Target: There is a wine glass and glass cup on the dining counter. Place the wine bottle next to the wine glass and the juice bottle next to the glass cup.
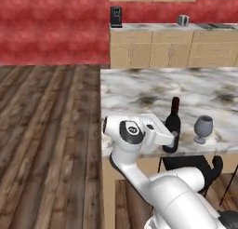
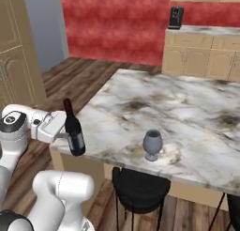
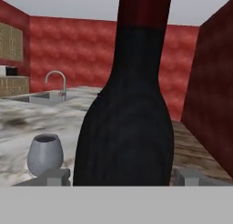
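The white, dark-jointed arm bends forward at the elbow, its wrist held level; the two-finger gripper (image 3: 122, 175) has its small light grey fingertips (image 3: 57, 175) set wide apart, facing straight ahead

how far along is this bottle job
Done: nothing finished yet. In hand: the slim black wine bottle sits between the gripper fingers at the marble dining counter edge, some way from the greyish stemmed wine glass. Left: release it nearer the glass, then the whole juice bottle step.
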